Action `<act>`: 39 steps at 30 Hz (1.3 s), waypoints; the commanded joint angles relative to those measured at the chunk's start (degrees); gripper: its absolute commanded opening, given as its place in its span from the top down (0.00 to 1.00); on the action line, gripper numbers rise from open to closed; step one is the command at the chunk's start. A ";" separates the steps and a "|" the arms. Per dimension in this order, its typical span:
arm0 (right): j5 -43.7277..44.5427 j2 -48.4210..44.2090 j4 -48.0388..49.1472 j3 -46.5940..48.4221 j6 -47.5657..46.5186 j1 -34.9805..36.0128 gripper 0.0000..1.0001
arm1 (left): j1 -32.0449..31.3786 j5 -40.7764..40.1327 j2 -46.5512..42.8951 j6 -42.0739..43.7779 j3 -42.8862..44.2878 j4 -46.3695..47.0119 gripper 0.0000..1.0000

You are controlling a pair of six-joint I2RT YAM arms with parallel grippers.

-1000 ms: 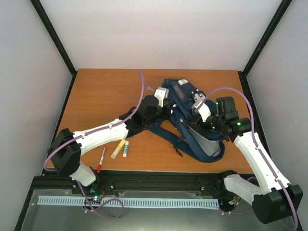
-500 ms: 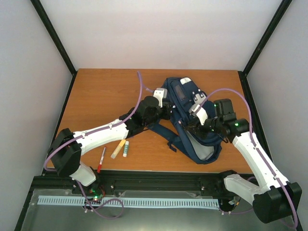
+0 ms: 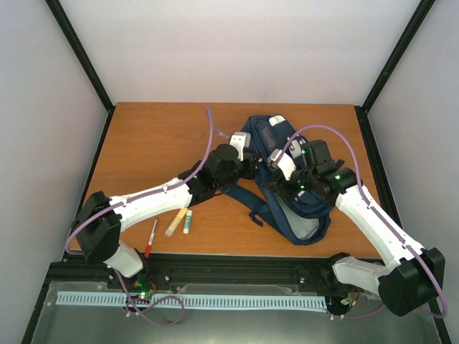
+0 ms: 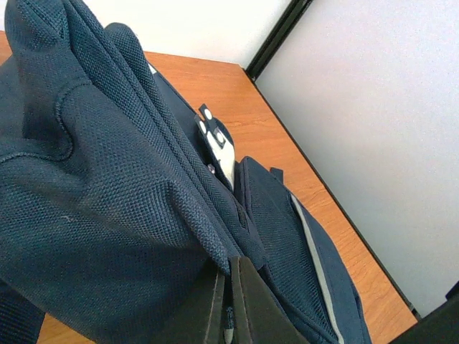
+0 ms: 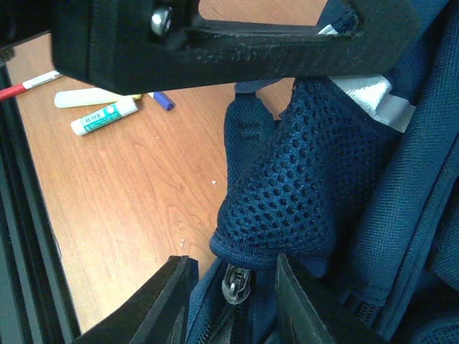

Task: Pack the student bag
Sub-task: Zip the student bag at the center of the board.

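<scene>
The student bag [image 3: 297, 208] is a navy backpack lying at the right middle of the table, straps spread toward the left. My left gripper [image 3: 249, 163] is at the bag's left upper edge. In the left wrist view it [image 4: 231, 271] is shut on a fold of the bag's fabric [image 4: 107, 186]. My right gripper [image 3: 284, 179] hovers over the bag's middle. In the right wrist view it [image 5: 233, 288] is open, with its jaws on either side of a clear zipper pull [image 5: 235, 282], below a mesh padded strap [image 5: 301, 186].
A red pen [image 3: 151, 236], a cream marker [image 3: 176, 221] and a white glue stick [image 3: 187, 221] lie on the table at the near left. The glue stick [image 5: 104, 117] also shows in the right wrist view. Black frame posts and white walls surround the table.
My right gripper has moved left and down over the bag to the zipper. The bag's lower part has shifted a little left. The left gripper has kept its hold.
</scene>
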 commanded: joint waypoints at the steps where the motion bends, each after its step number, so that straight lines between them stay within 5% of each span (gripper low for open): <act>1: 5.95 1.15 2.44 1.40 2.27 1.95 0.67 | -1.43 0.96 -2.44 -0.65 4.24 4.24 0.99; 11: 11.83 1.49 0.42 1.11 1.99 4.13 0.65 | -1.45 -0.51 -3.24 -0.87 4.31 4.20 0.99; 22: 14.75 0.65 -3.16 1.41 2.10 4.41 0.82 | -1.38 -3.89 -3.34 0.18 4.85 2.30 0.99; 39: 14.70 -1.31 -14.18 1.53 -6.94 3.49 0.81 | 4.34 -9.32 -6.74 -1.69 3.21 -1.00 0.99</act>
